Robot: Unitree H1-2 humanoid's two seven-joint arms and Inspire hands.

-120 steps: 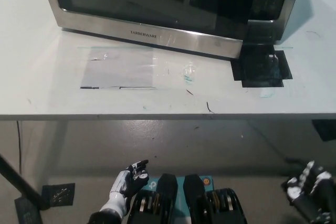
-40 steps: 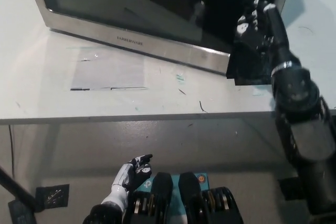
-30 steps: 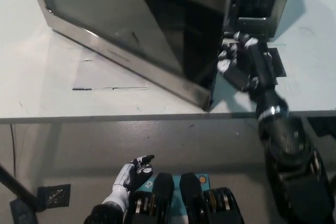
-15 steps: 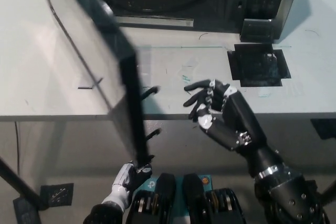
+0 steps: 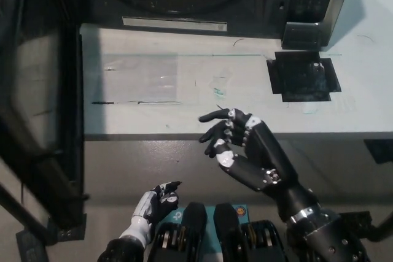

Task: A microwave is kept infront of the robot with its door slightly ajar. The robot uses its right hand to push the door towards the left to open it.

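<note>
At picture left, dark glass microwave door (image 5: pixel 37 102) swung fully open: rigid, hinged, light; push flat on inner face. Black right robot hand (image 5: pixel 242 151) empty, half curled, over white bench (image 5: pixel 202 99) edge. White left robot hand (image 5: pixel 153 204) low, loosely open.

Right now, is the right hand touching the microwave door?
No. The black right hand hangs half curled at the table edge, well clear of the microwave door swung wide at the left.
</note>
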